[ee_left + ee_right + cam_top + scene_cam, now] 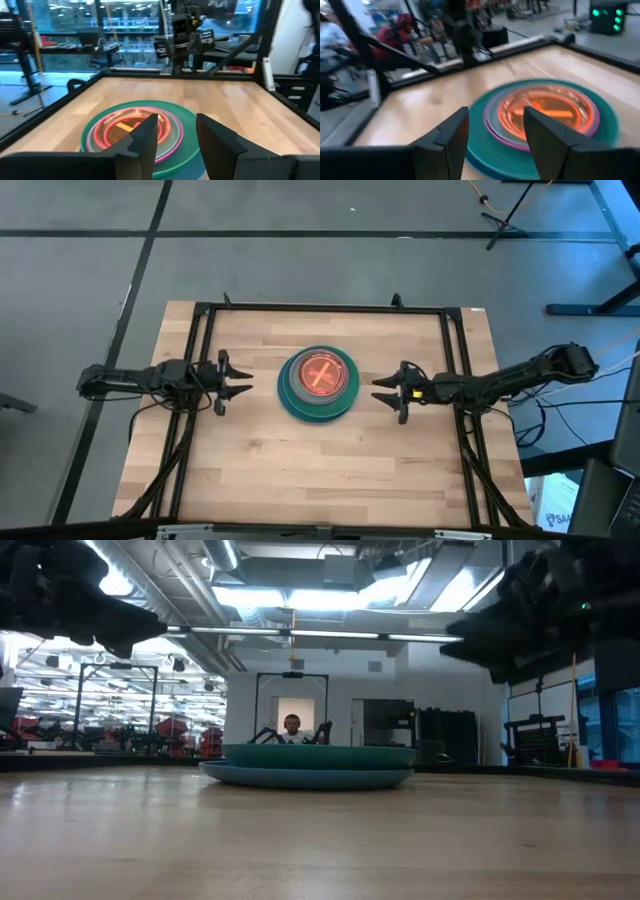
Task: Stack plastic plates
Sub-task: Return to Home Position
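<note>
The plastic plates stand in one stack at the table's middle: a blue plate at the bottom, a green one on it, then magenta and pink rims, with orange translucent plates on top. The stack also shows in the low view, the left wrist view and the right wrist view. My left gripper is open, left of the stack and apart from it. My right gripper is open, right of the stack and apart from it.
A black metal frame runs along the table's far edge and down both sides. Bare wood lies near and far of the stack. A person shows in the room behind the table in the low view.
</note>
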`<state>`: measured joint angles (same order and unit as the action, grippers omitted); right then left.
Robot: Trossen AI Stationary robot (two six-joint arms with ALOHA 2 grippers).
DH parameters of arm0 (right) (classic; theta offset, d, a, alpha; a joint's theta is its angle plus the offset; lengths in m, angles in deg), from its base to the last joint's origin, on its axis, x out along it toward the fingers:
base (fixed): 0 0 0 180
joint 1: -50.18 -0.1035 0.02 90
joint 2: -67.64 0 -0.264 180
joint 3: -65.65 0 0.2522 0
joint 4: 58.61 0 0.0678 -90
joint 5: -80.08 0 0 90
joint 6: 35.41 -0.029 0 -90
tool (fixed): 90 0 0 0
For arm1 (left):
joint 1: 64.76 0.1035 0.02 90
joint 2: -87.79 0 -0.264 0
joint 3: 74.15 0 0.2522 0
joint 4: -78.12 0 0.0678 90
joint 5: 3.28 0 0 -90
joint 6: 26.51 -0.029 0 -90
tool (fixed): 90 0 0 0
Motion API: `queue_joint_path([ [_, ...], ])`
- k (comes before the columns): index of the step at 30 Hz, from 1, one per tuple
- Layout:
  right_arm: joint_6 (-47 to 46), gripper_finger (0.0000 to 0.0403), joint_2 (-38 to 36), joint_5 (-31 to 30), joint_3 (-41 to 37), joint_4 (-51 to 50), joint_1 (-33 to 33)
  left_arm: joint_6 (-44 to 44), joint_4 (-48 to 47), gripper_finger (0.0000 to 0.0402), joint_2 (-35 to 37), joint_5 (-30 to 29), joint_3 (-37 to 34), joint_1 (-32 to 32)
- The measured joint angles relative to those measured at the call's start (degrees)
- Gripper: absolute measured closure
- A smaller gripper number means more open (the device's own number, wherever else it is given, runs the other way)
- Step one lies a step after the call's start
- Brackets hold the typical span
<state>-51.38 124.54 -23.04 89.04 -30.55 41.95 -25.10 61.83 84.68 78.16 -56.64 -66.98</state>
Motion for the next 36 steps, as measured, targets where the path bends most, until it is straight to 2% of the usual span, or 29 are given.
queue_joint_path([
  [4, 1.65, 0.0221, -6.24, 0.9, 0.0, -4.84, 0.0, -0.04, -1.55, 0.0274, 3.09, 2.06, 0.0, 0.0],
  [9, 1.88, 0.0221, -15.83, 0.01, 0.02, -14.37, 0.0, -0.06, -1.91, 0.0274, 3.01, 2.04, -0.04, 0.02],
  [12, 2.41, 0.0221, -18.88, -0.22, 0.02, -16.01, 0.0, -0.06, -2.38, 0.0274, 2.99, 2.06, -0.03, 0.0],
  [17, 3.93, 0.0221, -19.36, -0.34, 0.02, -16.38, 0.0, -0.07, -2.11, 0.0274, 2.99, 2.06, -0.06, 0.0],
  [23, 3.82, 0.0221, -18.68, 0.66, 0.02, -15.42, 0.0, 1.41, 3.72, 0.0274, 3.0, 4.74, -3.31, 0.02],
  [36, 4.24, 0.0221, -16.06, 0.24, 0.02, -14.53, -0.05, 2.47, 4.7, 0.0274, 2.99, 5.63, -3.32, 0.01],
])
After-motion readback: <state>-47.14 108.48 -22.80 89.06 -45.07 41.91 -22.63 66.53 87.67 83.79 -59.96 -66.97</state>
